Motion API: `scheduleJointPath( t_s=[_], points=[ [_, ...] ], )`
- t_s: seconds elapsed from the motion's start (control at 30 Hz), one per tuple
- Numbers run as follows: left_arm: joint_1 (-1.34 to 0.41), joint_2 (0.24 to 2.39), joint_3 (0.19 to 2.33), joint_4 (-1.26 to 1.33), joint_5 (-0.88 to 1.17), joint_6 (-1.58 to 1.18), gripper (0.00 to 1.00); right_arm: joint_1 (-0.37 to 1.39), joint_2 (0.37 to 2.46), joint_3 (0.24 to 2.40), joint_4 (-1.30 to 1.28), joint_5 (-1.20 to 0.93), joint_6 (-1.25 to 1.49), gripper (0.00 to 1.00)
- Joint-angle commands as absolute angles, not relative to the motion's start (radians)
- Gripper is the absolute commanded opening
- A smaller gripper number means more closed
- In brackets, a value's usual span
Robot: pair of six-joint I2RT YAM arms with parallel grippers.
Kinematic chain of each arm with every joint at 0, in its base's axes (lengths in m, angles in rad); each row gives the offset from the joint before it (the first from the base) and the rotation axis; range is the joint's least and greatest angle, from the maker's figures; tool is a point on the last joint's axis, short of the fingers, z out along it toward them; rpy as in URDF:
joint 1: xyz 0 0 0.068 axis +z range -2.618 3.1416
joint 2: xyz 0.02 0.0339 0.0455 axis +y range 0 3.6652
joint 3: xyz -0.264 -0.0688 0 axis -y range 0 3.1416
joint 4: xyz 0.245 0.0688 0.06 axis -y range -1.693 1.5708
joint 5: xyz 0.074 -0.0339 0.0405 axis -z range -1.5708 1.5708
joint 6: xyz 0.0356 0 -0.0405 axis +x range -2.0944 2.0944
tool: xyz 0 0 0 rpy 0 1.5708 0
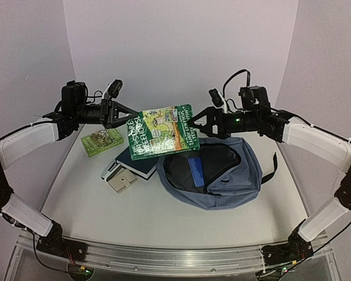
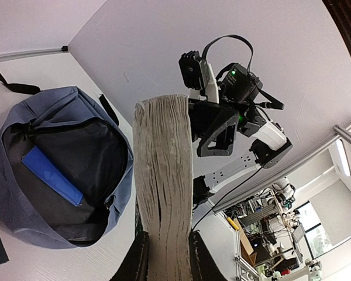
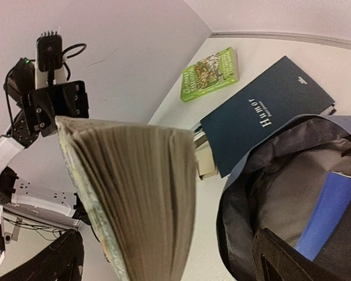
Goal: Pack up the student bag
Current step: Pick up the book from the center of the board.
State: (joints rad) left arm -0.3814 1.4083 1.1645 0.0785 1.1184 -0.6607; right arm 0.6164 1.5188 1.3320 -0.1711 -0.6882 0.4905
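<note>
A green paperback book (image 1: 164, 132) hangs in the air above the table, tilted, over the left edge of the student bag (image 1: 237, 178). My left gripper (image 1: 126, 114) is shut on its left end; in the left wrist view the fingers (image 2: 137, 260) press both sides of the page block (image 2: 164, 175). My right gripper (image 1: 196, 122) is open at the book's right end. In the right wrist view the pages (image 3: 140, 193) sit between its spread fingers (image 3: 286, 257). The grey-blue bag (image 2: 47, 99) lies open with a blue flat item (image 1: 195, 171) inside.
A small green book (image 1: 102, 141) lies at the back left. A dark navy book (image 1: 137, 161) rests on a white object (image 1: 109, 170) next to the bag's left side. A beige wallet (image 1: 121, 181) sits in front of them. A black strap (image 1: 273, 168) trails right of the bag.
</note>
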Motion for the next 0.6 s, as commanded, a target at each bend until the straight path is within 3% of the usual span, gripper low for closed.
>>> scheduleJointPath(
  t_s=[0.0, 0.33, 0.5, 0.57],
  points=[
    [-0.393, 1.359, 1.211, 0.226, 1.179, -0.709, 0.0, 0.643, 1.516, 1.312, -0.042, -0.805, 0.534, 0.93],
    [-0.405, 1.362, 1.217, 0.324, 1.203, -0.764, 0.0, 0.678, 1.54, 1.302, 0.122, -0.882, 0.634, 0.68],
    [-0.405, 1.38, 1.219, 0.275, 1.173, -0.745, 0.0, 0.683, 1.505, 1.284, 0.206, -0.887, 0.689, 0.33],
    [-0.405, 1.385, 1.21, 0.264, 1.148, -0.743, 0.09, 0.683, 1.476, 1.27, 0.223, -0.841, 0.707, 0.13]
  ],
)
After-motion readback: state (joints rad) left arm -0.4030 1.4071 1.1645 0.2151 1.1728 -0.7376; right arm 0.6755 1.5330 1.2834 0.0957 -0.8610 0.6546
